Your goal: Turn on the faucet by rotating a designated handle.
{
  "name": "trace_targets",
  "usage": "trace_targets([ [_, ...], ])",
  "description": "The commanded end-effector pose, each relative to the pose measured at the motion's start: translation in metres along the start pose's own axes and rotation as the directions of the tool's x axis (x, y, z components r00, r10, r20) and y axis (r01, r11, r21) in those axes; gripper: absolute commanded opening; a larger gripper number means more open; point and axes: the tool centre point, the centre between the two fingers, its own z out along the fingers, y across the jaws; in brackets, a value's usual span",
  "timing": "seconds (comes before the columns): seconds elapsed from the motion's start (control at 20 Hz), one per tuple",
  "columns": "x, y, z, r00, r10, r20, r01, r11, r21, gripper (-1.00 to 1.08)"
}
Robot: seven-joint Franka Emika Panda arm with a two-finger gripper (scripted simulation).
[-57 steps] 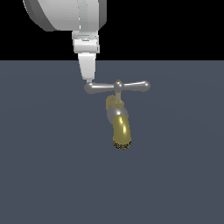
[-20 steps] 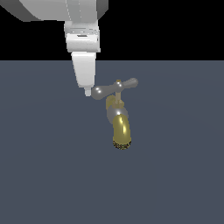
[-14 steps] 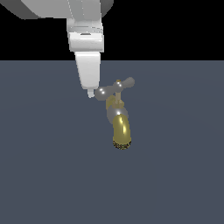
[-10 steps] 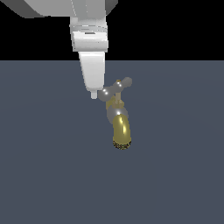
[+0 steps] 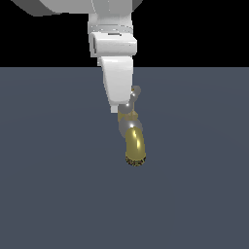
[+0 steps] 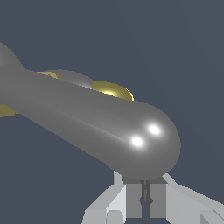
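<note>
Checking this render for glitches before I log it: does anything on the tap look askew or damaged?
Nothing looks damaged. The handle sits nearly end-on in the exterior view, mostly hidden behind the gripper. The faucet stands intact; nothing spilled.

The gripper (image 5: 120, 108) has swept across toward the exterior view's right and now covers the near end of the handle (image 5: 133, 96). That crossbar, once broadside, has swung round and looks end-on, the near bulb only partly showing. The fingers (image 6: 134, 199) have perhaps closed together; earlier frames leave that unclear.
</note>
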Motion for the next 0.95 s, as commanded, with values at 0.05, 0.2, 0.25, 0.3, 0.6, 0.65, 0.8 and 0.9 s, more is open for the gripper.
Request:
trace_targets([
  [0.05,0.006,0.001,0.0,1.0,0.001,0.0,-0.001,1.0,0.0,-1.0],
  [0.2,0.025,0.003,0.0,1.0,0.006,0.0,-0.006,1.0,0.0,-1.0],
  [0.25,0.031,0.004,0.0,1.0,0.007,0.0,-0.007,1.0,0.0,-1.0],
  [0.3,0.037,0.005,0.0,1.0,0.009,0.0,-0.009,1.0,0.0,-1.0],
  [0.6,0.075,0.01,0.0,1.0,0.017,-0.001,-0.017,1.0,-0.001,-1.0],
  [0.65,0.081,0.011,0.0,1.0,0.019,-0.001,-0.019,1.0,-0.001,-1.0],
  [0.8,0.099,0.014,0.0,1.0,0.023,-0.001,-0.023,1.0,-0.001,-1.0],
  [0.9,0.105,0.015,0.0,1.0,0.025,-0.001,-0.025,1.0,-0.001,-1.0],
])
